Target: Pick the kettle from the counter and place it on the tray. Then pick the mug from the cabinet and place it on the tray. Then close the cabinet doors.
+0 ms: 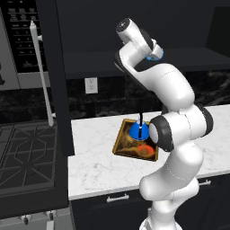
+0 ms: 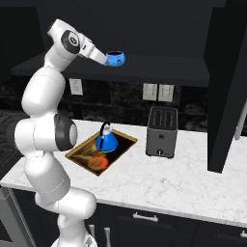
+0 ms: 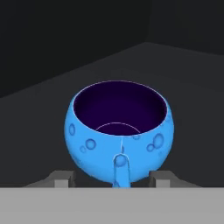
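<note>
Up on the cabinet [image 2: 144,65] shelf, the mug [image 3: 119,131] sits upright, its dark purple inside showing, its small handle toward the camera at 6 o'clock. The gripper [image 3: 113,178] straddles it low, fingertips at roughly 7 and 5 o'clock of the cup, jaws partly open; whether the pads touch its sides I cannot tell. Down on the counter [image 2: 159,181], the kettle [image 2: 106,140] stands upright in the tray [image 2: 81,155], toaster [image 2: 161,131] at its 3 o'clock.

Blue kettle [image 2: 106,140] upright on tray [image 2: 121,145]; blue mug [image 3: 119,135] upright on cabinet [image 2: 159,67] shelf.
</note>
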